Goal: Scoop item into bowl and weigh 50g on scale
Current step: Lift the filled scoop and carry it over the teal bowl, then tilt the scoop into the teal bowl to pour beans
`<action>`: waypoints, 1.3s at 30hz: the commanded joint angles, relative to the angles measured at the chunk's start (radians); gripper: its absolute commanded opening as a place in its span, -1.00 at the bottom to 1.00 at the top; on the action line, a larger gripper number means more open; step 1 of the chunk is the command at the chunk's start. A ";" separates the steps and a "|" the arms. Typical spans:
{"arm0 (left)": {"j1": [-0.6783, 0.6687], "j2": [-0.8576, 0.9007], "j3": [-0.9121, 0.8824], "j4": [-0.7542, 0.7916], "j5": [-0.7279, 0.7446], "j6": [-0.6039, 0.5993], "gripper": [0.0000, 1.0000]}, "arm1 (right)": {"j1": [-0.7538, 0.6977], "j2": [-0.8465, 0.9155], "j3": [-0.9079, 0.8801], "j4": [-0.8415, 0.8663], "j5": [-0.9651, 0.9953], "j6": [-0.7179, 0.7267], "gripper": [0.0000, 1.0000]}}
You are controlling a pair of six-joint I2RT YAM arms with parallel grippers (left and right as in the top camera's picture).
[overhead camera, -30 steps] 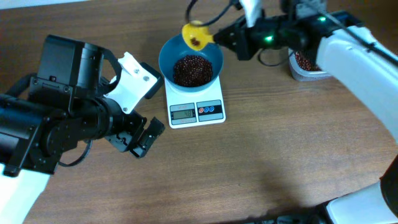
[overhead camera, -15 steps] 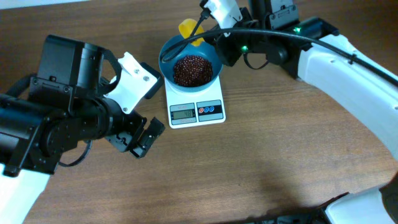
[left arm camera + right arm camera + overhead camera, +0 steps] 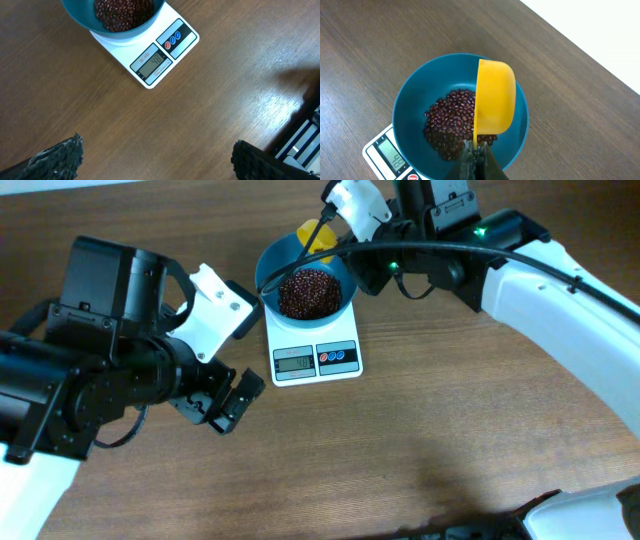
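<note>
Beans (image 3: 450,122), small, glossy and dark red-brown, lie heaped in a round teal bowl (image 3: 407,102) that sits on a white kitchen scale (image 3: 120,50) on a wooden bench (image 3: 420,430).

Nearest, the left hand (image 3: 230,398) hovers over bare wood just beside the scale, its fingers spread wide and holding nothing. Past it, the front of the scale faces this way, and its grey display (image 3: 151,62) appears to read 48, a little short of the target. The bowl covers the rest of the scale and overhangs its edges. Farthest, the right hand (image 3: 476,162) is clamped tight on the handle of a yellow scoop (image 3: 495,95). The scoop is tipped on its side above the far half of the bowl, and only its back shows, so I cannot tell whether any beans are left inside.

The main risk is overshoot: with so little wanted, one more generous tip would likely carry the weight past fifty. If the scoop rests on the rim, it could press on the scale and falsify the reading, or nudge the overhanging bowl askew. Beans falling from a height might bounce out onto the bench.
</note>
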 commanded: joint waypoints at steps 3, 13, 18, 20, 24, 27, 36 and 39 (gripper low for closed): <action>-0.003 -0.013 0.018 0.002 0.014 0.016 0.98 | 0.014 -0.028 0.023 -0.002 0.023 -0.004 -0.92; -0.003 -0.013 0.018 0.002 0.014 0.016 0.98 | 0.073 -0.036 0.025 0.002 0.172 -0.109 -0.92; -0.003 -0.013 0.018 0.002 0.014 0.016 0.98 | 0.081 -0.036 0.025 0.003 0.188 -0.106 -0.92; -0.003 -0.013 0.018 0.002 0.014 0.016 0.98 | 0.081 -0.037 0.025 0.006 0.188 -0.089 -0.92; -0.003 -0.013 0.018 0.002 0.014 0.016 0.98 | 0.079 -0.045 0.025 0.016 0.188 -0.089 -0.92; -0.003 -0.013 0.018 0.002 0.014 0.016 0.98 | 0.077 -0.051 0.029 0.038 0.188 -0.077 -0.92; -0.003 -0.013 0.018 0.002 0.014 0.016 0.98 | -0.015 -0.102 0.034 0.060 0.180 0.018 -0.92; -0.003 -0.013 0.018 0.002 0.014 0.016 0.98 | -0.085 -0.124 0.034 0.018 0.186 0.043 -0.92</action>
